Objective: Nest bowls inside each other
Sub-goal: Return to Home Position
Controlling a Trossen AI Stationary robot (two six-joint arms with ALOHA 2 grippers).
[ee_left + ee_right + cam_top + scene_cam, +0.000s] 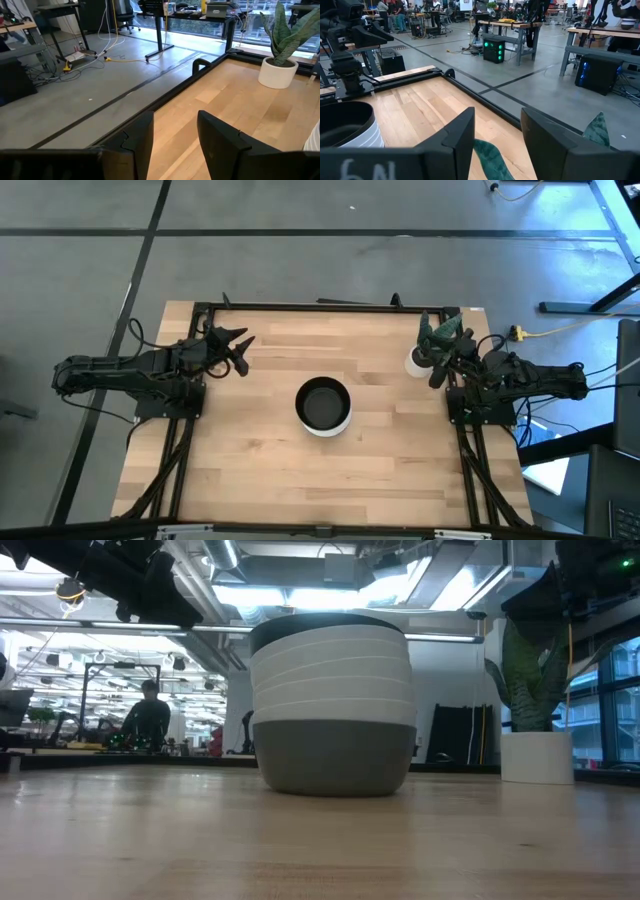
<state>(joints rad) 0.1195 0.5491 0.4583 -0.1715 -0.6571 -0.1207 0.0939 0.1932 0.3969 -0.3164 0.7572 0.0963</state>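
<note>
The bowls (323,406) stand as one nested stack at the table's middle. In the low view the stack (332,705) has a dark grey bowl at the bottom, several white rims above it and a black bowl on top, resting on its base. My left gripper (240,346) hovers open near the left far part of the table, well away from the stack. My right gripper (437,370) is open near the right far corner, above the potted plant. The stack's edge (347,130) shows in the right wrist view.
A small white pot with a spiky green plant (420,358) stands near the right far corner, under my right gripper; it also shows in the left wrist view (280,70). A black frame (330,307) runs along the table's far edge. A person (148,718) sits far behind.
</note>
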